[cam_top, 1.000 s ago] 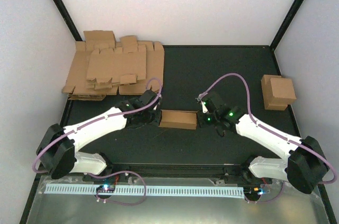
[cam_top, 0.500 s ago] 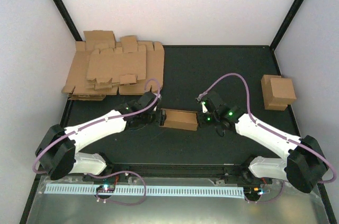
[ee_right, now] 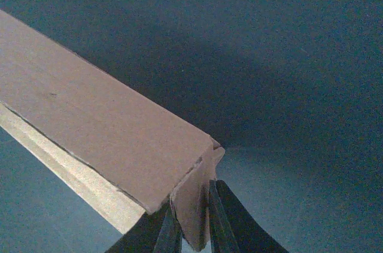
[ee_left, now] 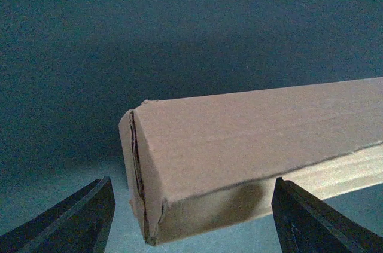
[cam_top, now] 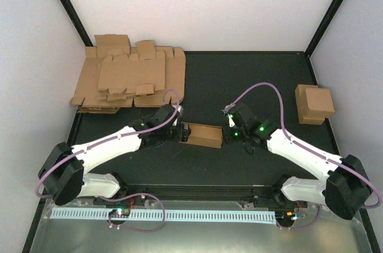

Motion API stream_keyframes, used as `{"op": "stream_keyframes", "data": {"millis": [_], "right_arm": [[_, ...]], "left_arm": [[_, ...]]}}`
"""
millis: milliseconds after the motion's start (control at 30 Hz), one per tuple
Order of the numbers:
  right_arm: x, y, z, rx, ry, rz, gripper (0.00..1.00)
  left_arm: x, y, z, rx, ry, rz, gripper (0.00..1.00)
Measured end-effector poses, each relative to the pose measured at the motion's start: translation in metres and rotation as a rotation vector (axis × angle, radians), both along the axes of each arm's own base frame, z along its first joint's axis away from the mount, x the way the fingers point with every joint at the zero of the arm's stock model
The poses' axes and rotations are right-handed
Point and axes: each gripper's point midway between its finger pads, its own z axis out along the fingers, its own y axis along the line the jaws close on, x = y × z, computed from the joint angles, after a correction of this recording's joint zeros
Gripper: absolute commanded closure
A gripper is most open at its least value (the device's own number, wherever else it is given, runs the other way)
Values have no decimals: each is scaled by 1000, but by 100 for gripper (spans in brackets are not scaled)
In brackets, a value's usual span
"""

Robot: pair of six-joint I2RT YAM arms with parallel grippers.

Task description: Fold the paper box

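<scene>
The paper box [cam_top: 202, 135] is a small brown cardboard box held up above the black mat between my two arms. My left gripper [cam_top: 179, 132] is at its left end. In the left wrist view the left gripper [ee_left: 191, 223] stands open, and the box's end corner [ee_left: 239, 151] sits between the wide-apart fingers [ee_left: 78, 217] without touching them. My right gripper [cam_top: 228, 130] is at the right end. In the right wrist view the right gripper [ee_right: 194, 226] is shut on the thin end wall of the paper box [ee_right: 108, 127].
A pile of flat brown cardboard blanks [cam_top: 128, 79] lies at the back left. Two folded cardboard boxes stand stacked at the far right edge. White walls enclose the black mat [cam_top: 251, 79] on three sides.
My left gripper has opened and let go of the box's left end, and moved slightly right. The right gripper has kept its pinch and barely moved.
</scene>
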Motion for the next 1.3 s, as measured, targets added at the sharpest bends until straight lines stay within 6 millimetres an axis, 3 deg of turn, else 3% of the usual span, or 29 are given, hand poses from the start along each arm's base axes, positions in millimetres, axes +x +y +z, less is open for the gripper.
{"op": "stream_keyframes", "data": {"millis": [167,433,667,1300], "right_arm": [[-1,-1,-1,-3,5,0,84],[-4,-1,-1,-1,23,-5,88],[-4,2,13,12,44,-11,93],[-9,6,11,15,162,-67,98]], "left_arm": [[2,-2,-9,8,19,9,25],[4,-4,-10,-3,18,20,27],[5,-5,-11,-12,15,25,28],[5,-7,-11,-19,0,43,30]]}}
